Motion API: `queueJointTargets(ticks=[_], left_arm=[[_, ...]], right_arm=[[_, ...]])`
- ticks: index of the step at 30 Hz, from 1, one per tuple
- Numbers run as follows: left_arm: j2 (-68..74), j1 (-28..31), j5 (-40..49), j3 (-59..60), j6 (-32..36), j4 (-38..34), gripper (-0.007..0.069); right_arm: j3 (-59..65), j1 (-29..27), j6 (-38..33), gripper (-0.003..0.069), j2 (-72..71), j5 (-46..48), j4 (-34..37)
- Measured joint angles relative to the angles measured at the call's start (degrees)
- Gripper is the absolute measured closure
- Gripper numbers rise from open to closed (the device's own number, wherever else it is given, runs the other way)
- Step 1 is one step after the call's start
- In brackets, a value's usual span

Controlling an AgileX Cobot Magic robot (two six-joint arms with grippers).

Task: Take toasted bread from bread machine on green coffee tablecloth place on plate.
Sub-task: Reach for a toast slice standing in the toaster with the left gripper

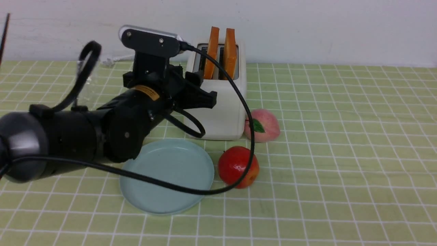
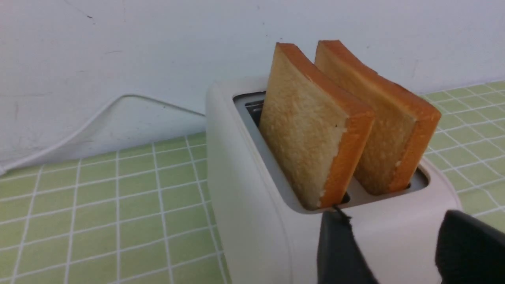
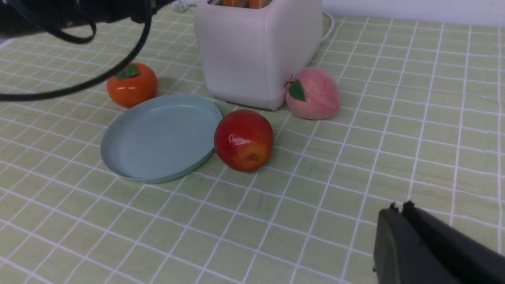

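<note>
In the front view, both slices of toast point(image 1: 230, 53) stand upright in the slots of the toaster point(image 1: 218, 112), the left arm's fingers point(image 1: 205, 87) are near its front, and the plate point(image 1: 167, 176) (pale blue, bare) and the apple point(image 1: 238, 166) lie before the toaster on the cloth point(image 1: 324, 164), the peach point(image 1: 262, 125) at its right. In the left wrist view, those fingers are spread before the toaster, pinching nothing. The right wrist view shows the right fingers point(image 3: 408, 207) pressed together, well apart from the toaster (a persimmon point(image 3: 132, 85) sits beyond the plate).
</note>
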Motion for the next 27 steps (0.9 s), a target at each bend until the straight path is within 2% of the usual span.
queueJointTargets(ticks=[2, 6, 11, 19, 27], left_arm=[[1.57, -0.05, -2.43, -0.73, -6.10, 5.74, 0.0217], [4.52, -0.10, -3.60, -3.82, -8.83, 7.78, 0.0209], [8.32, -0.10, -3.85, -8.02, -8.67, 7.51, 0.0208], [12.67, -0.02, -4.64, -12.94, -3.43, 0.47, 0.0208], [17.19, 1.84, -3.34, -18.10, -3.19, -0.79, 0.0208]], right_arm=[[-0.02, 0.00, 0.00, 0.0652, 0.00, -0.11, 0.43], [-0.02, 0.00, 0.00, 0.0649, 0.00, -0.11, 1.59], [-0.02, 0.00, 0.00, 0.0647, 0.00, -0.11, 2.45], [-0.02, 0.00, 0.00, 0.0643, 0.00, -0.11, 2.65], [-0.09, 0.00, 0.00, 0.0637, 0.12, -0.40, 2.69]])
